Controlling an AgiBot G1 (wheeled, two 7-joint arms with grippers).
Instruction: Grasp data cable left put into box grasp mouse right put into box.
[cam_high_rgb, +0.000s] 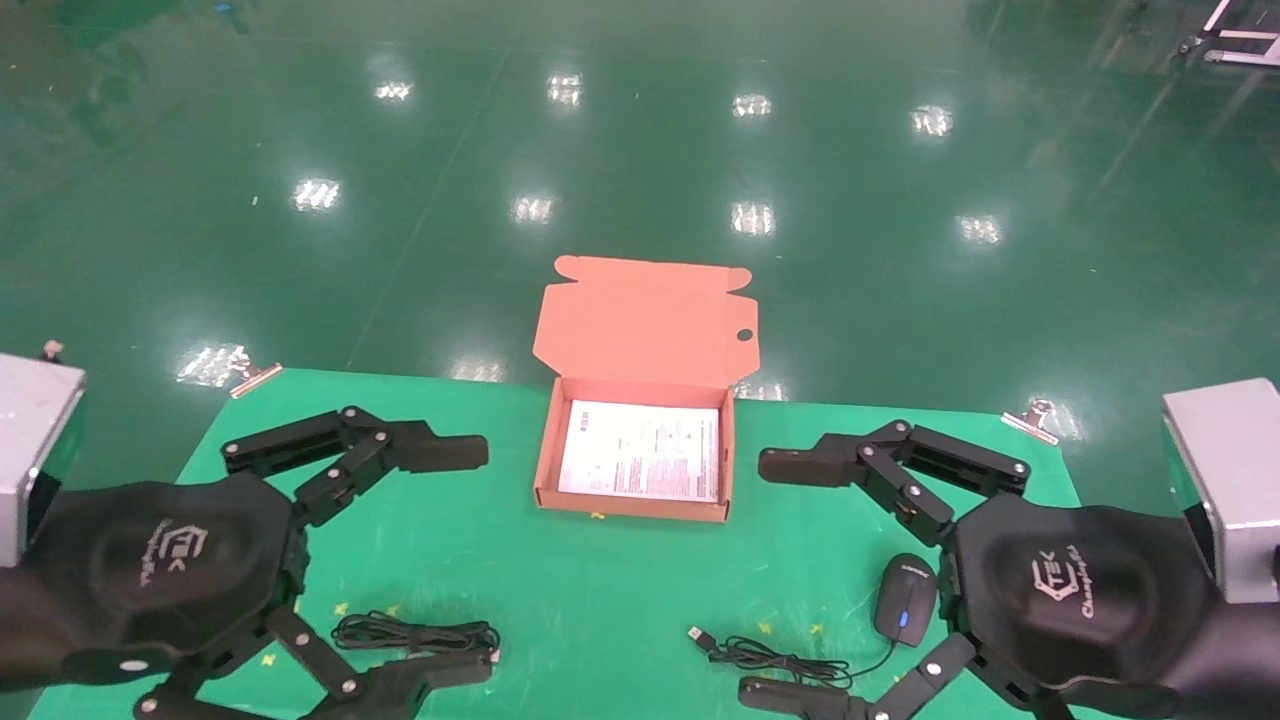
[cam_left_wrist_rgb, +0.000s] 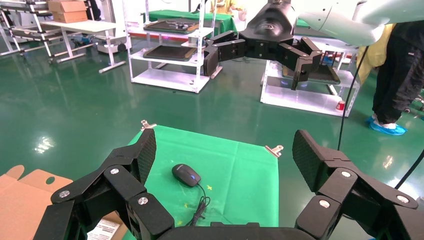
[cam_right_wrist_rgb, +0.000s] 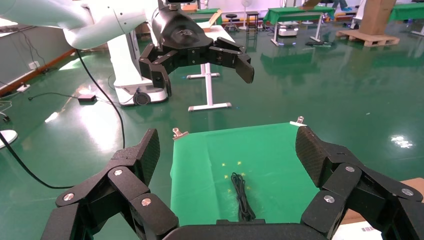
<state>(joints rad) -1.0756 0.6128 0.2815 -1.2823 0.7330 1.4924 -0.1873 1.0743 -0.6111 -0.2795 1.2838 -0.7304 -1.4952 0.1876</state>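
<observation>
The salmon-orange box (cam_high_rgb: 630, 505) sits open at the table's middle, its lid (cam_high_rgb: 645, 320) standing up behind and a white leaflet (cam_high_rgb: 640, 452) inside. The data cable (cam_high_rgb: 415, 635) lies as a looped black bundle near the front left, also seen in the right wrist view (cam_right_wrist_rgb: 241, 197). The black mouse (cam_high_rgb: 906, 597) lies at the front right with its cord (cam_high_rgb: 770, 655) trailing left; it also shows in the left wrist view (cam_left_wrist_rgb: 186, 175). My left gripper (cam_high_rgb: 465, 560) hangs open above the cable's side. My right gripper (cam_high_rgb: 770, 578) hangs open beside the mouse. Both are empty.
A green cloth (cam_high_rgb: 600, 590) covers the table, held by metal clips (cam_high_rgb: 255, 378) at the far corners. Shiny green floor lies beyond the far edge. The wrist views show shelving racks (cam_left_wrist_rgb: 165, 50) and tables farther off in the room.
</observation>
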